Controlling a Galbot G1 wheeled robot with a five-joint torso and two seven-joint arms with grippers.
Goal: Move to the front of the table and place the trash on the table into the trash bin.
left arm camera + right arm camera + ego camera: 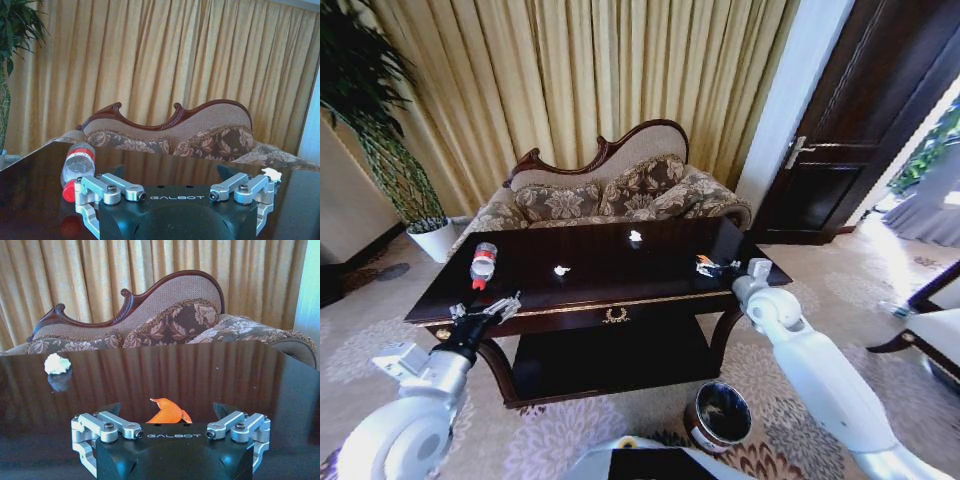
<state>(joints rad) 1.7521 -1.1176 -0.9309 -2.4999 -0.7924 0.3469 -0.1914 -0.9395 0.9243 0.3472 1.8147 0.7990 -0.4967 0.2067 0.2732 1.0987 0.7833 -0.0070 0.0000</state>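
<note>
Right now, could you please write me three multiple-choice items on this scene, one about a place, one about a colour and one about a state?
1. Where is the trash bin?
A. on the table
B. on the carpet before the table
C. on the sofa

2. What colour is the bottle cap?
A. red
B. blue
C. green

3. How is the right gripper?
A. shut on a bottle
B. shut on white paper
C. open, at an orange scrap

Answers:
1 B: the head view shows it on the floor near the right arm.
2 A: the left wrist view shows a red cap.
3 C: the scrap lies between its spread fingers.
</note>
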